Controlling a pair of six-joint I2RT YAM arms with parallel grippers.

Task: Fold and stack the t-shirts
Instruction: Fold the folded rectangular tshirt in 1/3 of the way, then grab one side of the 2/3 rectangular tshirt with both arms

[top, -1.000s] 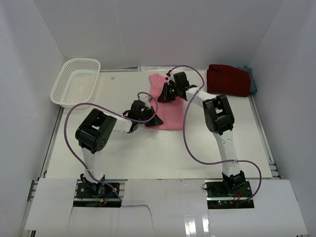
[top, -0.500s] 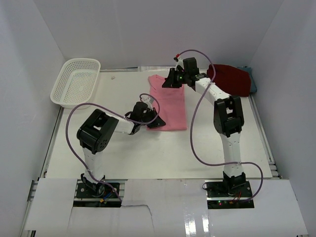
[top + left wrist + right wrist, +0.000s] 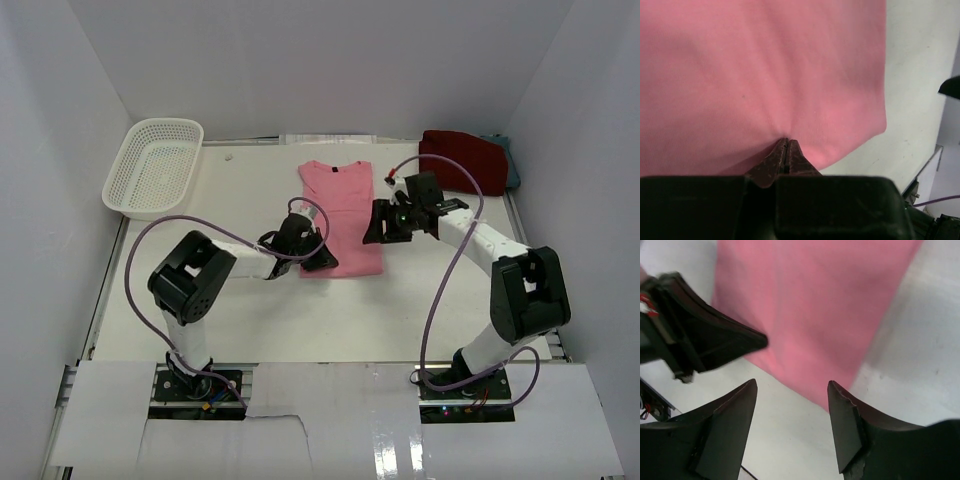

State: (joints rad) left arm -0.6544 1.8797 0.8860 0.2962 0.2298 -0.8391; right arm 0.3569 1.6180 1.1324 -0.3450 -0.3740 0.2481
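A light pink t-shirt (image 3: pixel 342 215) lies flat in a long strip at the table's middle, collar toward the back. My left gripper (image 3: pixel 320 260) is shut on its near left hem; in the left wrist view the cloth (image 3: pixel 765 70) puckers at the closed tips (image 3: pixel 786 143). My right gripper (image 3: pixel 373 228) hovers open at the shirt's right edge, nothing between its fingers (image 3: pixel 792 390), the pink cloth (image 3: pixel 815 305) just beyond them. A dark red t-shirt (image 3: pixel 462 160) lies folded at the back right on a teal-grey one (image 3: pixel 513 168).
A white perforated basket (image 3: pixel 155 165) stands at the back left. White walls close in the table on three sides. The left gripper's black body (image 3: pixel 705 340) shows in the right wrist view, close to my right fingers.
The right gripper carried the shirt's far end toward the back, let go, opened and came back to the shirt's right edge. The shirt now lies stretched out. The left gripper kept its grip.
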